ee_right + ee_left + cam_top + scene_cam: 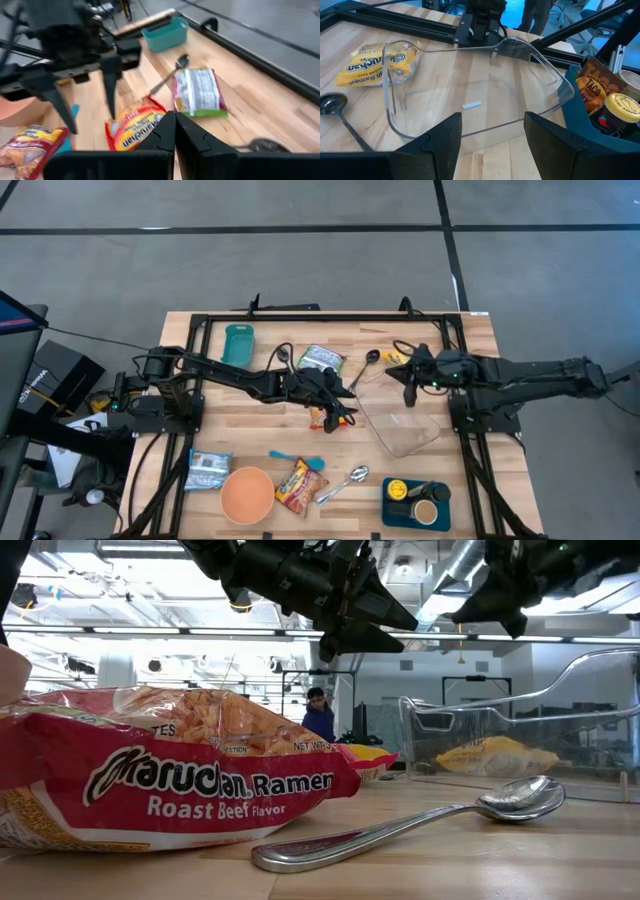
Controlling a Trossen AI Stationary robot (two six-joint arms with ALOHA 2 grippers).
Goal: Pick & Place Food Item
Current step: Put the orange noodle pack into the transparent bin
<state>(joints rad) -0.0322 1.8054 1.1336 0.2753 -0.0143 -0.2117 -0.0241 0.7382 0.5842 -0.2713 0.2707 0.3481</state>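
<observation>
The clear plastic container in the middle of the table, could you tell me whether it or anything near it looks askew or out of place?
The clear container sits skewed to the table's edges and holds nothing. A yellow ramen packet lies just outside its wall. Nothing looks spilled or damaged.

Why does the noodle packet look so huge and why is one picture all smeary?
Low view: the red noodle packet lies right by the camera, so it fills the frame, and the spoon looks long. Right wrist view: the left gripper and the orange noodle packet are smeared by blur. High view: even light, sharp.
</observation>
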